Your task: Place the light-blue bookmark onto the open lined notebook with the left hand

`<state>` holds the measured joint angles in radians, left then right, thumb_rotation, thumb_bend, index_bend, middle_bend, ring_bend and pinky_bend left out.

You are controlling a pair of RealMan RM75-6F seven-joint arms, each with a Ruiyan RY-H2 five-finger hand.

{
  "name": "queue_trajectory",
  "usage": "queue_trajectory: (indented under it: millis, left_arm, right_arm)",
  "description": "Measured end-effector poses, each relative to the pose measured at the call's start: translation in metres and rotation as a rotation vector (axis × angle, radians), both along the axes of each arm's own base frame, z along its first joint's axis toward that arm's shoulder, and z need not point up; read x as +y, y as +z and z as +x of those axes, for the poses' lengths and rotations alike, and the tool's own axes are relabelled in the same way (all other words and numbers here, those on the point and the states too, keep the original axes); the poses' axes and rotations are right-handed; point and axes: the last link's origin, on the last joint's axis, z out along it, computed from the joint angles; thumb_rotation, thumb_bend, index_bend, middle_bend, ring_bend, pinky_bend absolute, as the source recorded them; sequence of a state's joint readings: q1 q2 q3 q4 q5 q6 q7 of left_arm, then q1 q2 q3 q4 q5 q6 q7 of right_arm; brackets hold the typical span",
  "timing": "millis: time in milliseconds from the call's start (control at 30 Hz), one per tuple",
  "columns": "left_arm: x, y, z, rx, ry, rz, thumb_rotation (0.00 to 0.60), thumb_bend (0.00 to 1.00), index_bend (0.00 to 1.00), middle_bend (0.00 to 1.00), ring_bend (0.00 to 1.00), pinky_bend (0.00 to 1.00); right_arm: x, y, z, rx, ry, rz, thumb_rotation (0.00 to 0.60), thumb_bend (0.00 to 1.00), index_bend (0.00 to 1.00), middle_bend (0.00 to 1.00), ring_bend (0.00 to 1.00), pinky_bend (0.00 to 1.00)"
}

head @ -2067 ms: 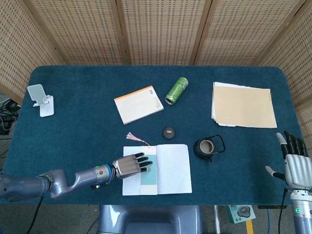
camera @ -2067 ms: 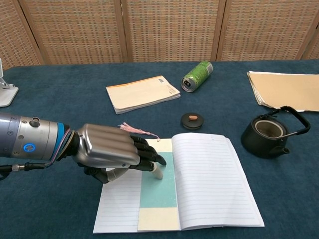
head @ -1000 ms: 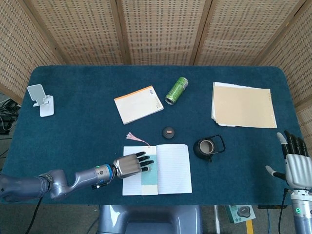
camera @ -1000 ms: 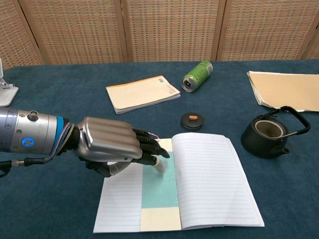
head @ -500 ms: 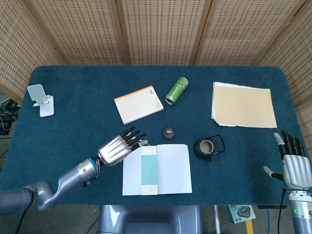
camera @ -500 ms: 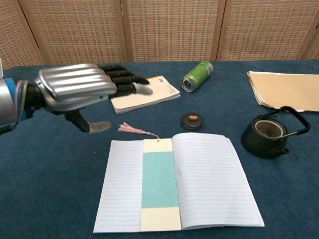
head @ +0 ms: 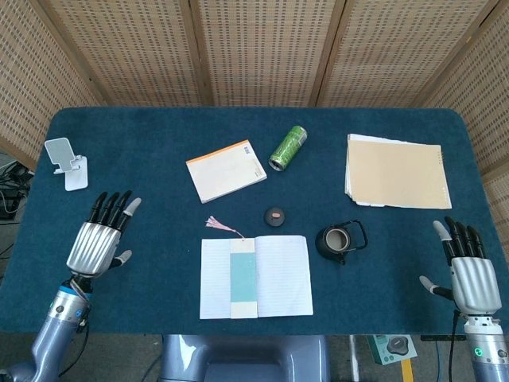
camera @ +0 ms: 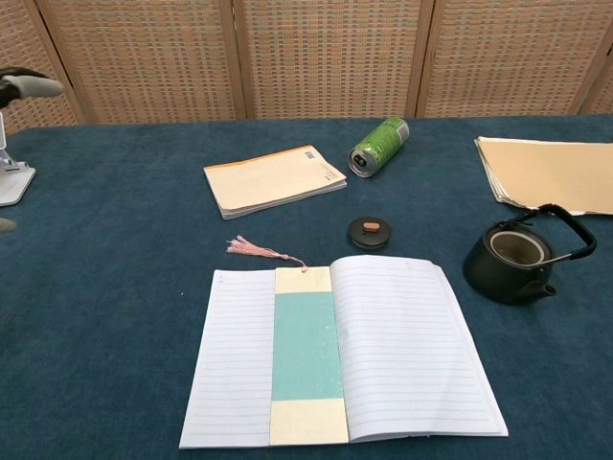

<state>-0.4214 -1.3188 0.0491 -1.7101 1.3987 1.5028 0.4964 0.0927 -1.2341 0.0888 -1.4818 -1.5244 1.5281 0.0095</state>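
Note:
The light-blue bookmark (head: 243, 278) (camera: 306, 350) lies flat along the middle of the open lined notebook (head: 280, 274) (camera: 402, 350), its pink tassel (head: 219, 226) (camera: 251, 250) trailing onto the cloth at the upper left. My left hand (head: 99, 241) hovers far to the left of the notebook, fingers spread, holding nothing; only a fingertip (camera: 29, 86) of it shows at the chest view's left edge. My right hand (head: 467, 278) is open at the table's near right corner, away from everything.
A closed notepad (head: 227, 170), a green can (head: 288, 147) on its side and a small black lid (head: 274, 216) lie beyond the notebook, a black teapot (head: 339, 240) to its right. A stack of tan paper (head: 396, 171) sits far right, a white phone stand (head: 67, 165) far left.
My left hand let go of the bookmark, lifted off the notebook and swung back to the far left. The bookmark stays on the page. The right hand barely shifted.

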Motion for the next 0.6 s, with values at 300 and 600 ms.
queue_trajectory:
  millis: [300,600]
  left_arm:
    - [-0.038,0.019,-0.039,-0.004,0.143,0.045,0.6,0.07,0.0,0.0,0.0,0.0]
    - [-0.046,0.029,-0.045,-0.017,0.143,0.107,0.6,0.08,0.0,0.0,0.0,0.0]
  right_arm:
    - [0.008,-0.002,0.016,-0.002,0.058,0.014,0.6,0.09,0.0,0.0,0.0,0.0]
    - [0.014,-0.012,0.025,0.01,0.093,0.055,0.6,0.09,0.0,0.0,0.0,0.0]
